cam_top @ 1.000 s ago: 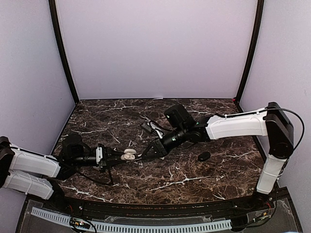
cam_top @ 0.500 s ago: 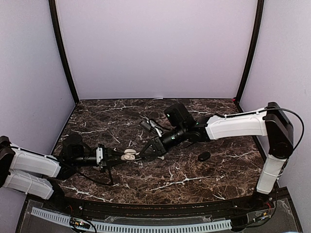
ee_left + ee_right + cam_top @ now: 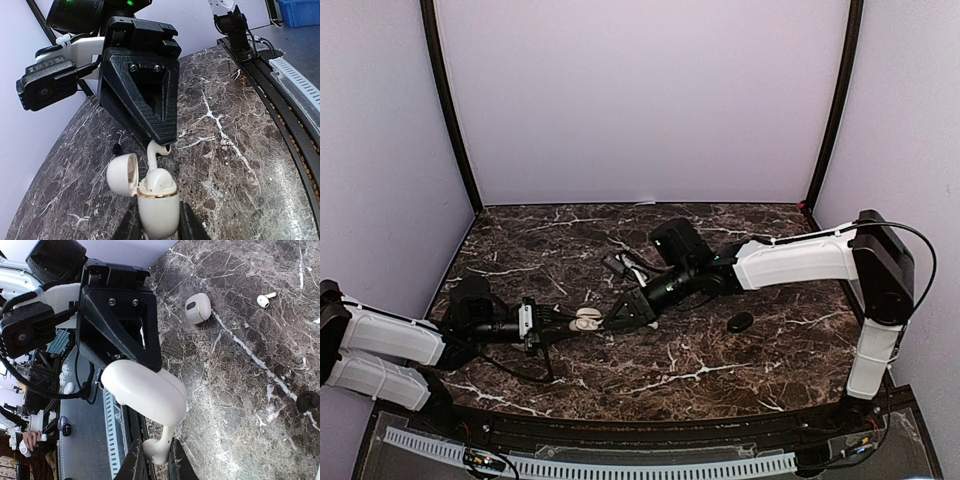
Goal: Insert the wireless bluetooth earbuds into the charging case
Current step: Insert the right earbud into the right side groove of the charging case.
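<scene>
Marbled surface (image 3: 720, 370), lilac walls behind. Pinched open charging case (image 3: 159, 207) in left hand (image 3: 157, 231); nipped white earbud (image 3: 156, 450) in right hand (image 3: 152, 462), stem at case mouth. Needed, by my read, stem lined up w/ socket, slow push, case steady. Counted 2 white cases incl. closed white case (image 3: 198, 308), 2 white earbuds incl. loose earbud (image 3: 265, 300), 1 dark oval item (image 3: 740, 322).

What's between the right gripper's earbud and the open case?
Nothing. In the left wrist view the earbud meets the open case at its mouth; no gap shows.
</scene>
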### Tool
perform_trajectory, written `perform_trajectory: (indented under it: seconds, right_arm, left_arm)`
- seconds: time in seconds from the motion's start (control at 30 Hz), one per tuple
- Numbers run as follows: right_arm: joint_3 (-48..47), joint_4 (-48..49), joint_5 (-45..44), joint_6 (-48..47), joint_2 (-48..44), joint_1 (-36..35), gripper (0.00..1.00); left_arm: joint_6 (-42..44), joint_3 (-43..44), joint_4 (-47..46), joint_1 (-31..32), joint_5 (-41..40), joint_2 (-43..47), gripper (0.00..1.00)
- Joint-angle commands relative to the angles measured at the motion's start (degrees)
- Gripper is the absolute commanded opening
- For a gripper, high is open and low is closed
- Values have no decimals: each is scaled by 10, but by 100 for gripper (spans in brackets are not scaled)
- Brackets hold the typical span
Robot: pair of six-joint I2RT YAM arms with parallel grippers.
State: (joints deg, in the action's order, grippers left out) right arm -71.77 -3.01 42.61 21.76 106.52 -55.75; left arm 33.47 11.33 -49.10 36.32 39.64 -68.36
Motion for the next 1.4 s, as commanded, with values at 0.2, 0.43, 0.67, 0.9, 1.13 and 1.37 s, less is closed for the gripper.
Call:
perform_trajectory:
  seconds: [0.2,0.43,0.67,0.9,1.13,1.37]
  right_arm:
    - [-23,1,4,-5,8,-8,7]
    - [-31,-13,-23,-4,20,-8,7]
    - [-34,-17,-52,6,24,-10,7]
    - [-36,-17,-96,34,24,-17,6]
    - [-37,11,-99,65,30,-23,6]
    - [-46,16,-93,76,38,-25,8]
  left_arm:
    - [6,15,2,5,0,8,0]
    - [6,14,3,6,1,8,0]
    - [1,13,3,6,-3,9,0]
    - [1,15,6,7,-11,-1,0]
    - [2,18,3,11,-17,-12,0]
    - [0,18,-1,12,-13,-18,0]
